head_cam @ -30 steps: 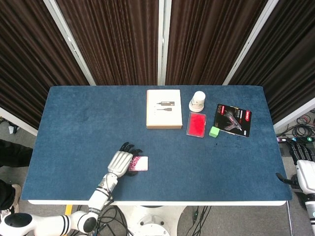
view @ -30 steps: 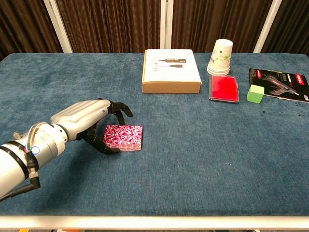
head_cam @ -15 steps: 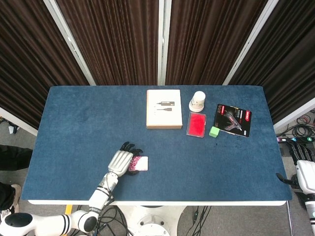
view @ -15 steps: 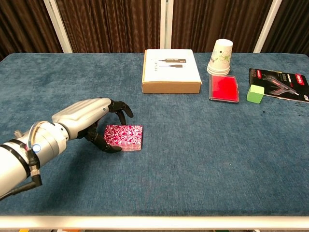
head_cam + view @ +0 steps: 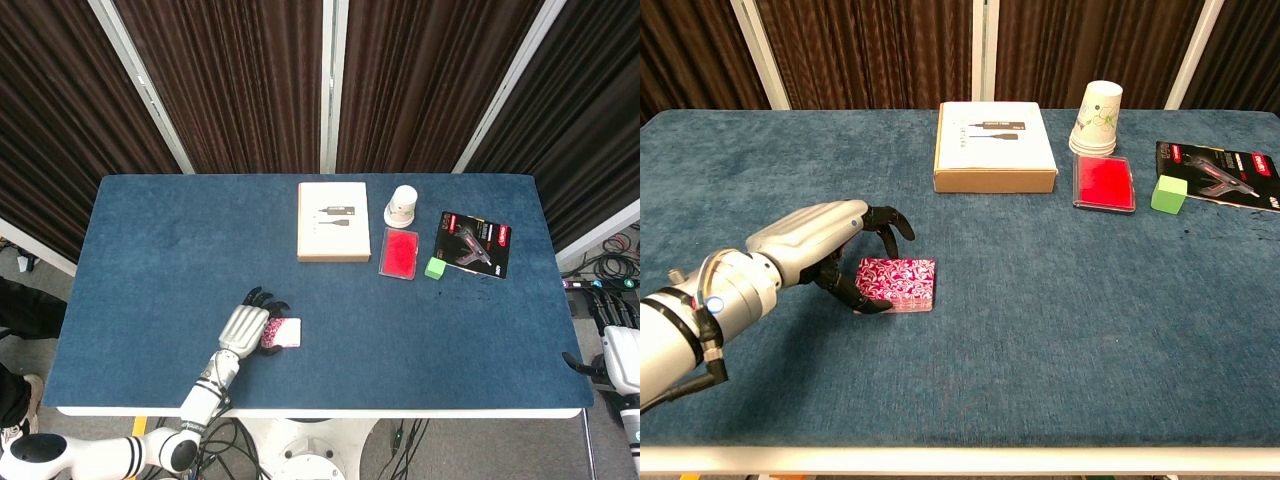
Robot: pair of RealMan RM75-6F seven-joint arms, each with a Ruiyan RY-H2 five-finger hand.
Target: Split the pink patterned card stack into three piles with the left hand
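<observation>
**A:** Where did things stand?

**B:** The pink patterned card stack lay flat in one block on the blue felt-covered table, near its front left part. The robot's white left hand arched over the stack's left edge, dark fingers curled around that side. Whether they actually touched the cards, I could not tell; nothing was lifted.

**A:** What could have gone wrong?

**B:** I judged the main risk was depth of grip. Fingers reaching too low would have taken the whole stack instead of a top third. A shallow, glancing grip could have fanned the top cards or pushed the stack sliding across the felt.

**A:** And the other hand?

**B:** The right hand sat off the table's right edge, too small to read.
</observation>
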